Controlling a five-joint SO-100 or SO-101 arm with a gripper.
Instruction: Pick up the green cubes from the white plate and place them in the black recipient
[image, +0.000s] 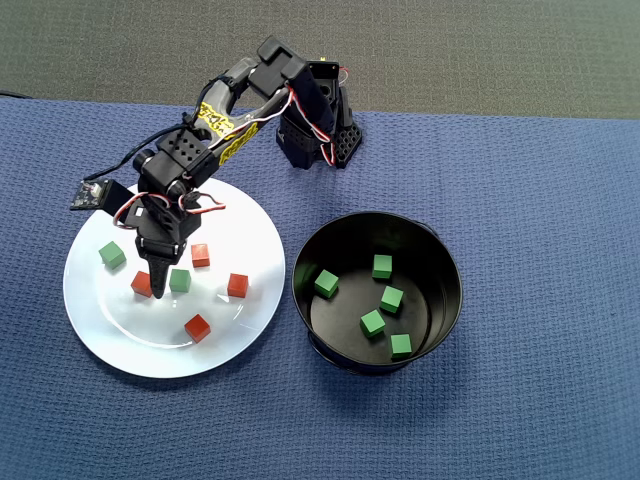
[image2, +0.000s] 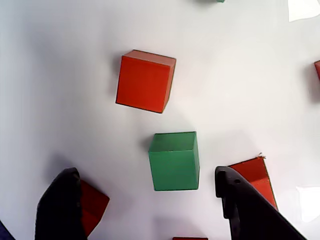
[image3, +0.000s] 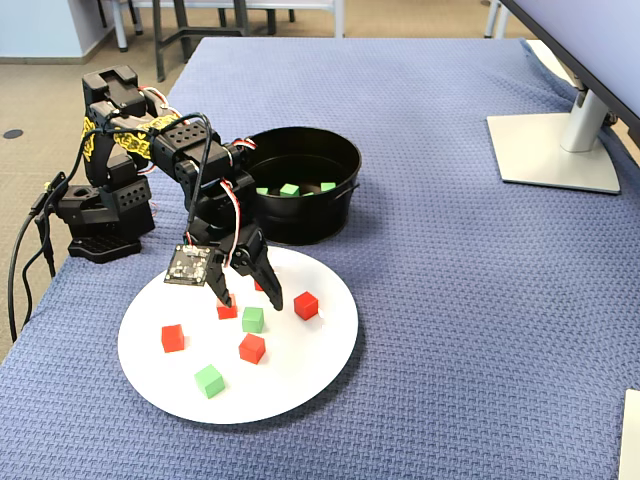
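My hand hangs spread over the large round white plate, fingers apart around a small matte green cube near the plate's middle. I judge this the grasp step: next, lower, close, then carry to the round black glossy tub beside the plate.

arm: black | red-white cables | yellow tape | pointed gripper

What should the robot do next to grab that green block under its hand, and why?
Probably lower a little further and slide forward, then close. In the wrist view the green cube lies between the open fingers but slightly ahead of their tips, with nothing held. Red cubes sit close to both fingers, so it should go down gently to avoid pinching one. One other green cube waits on the white plate.
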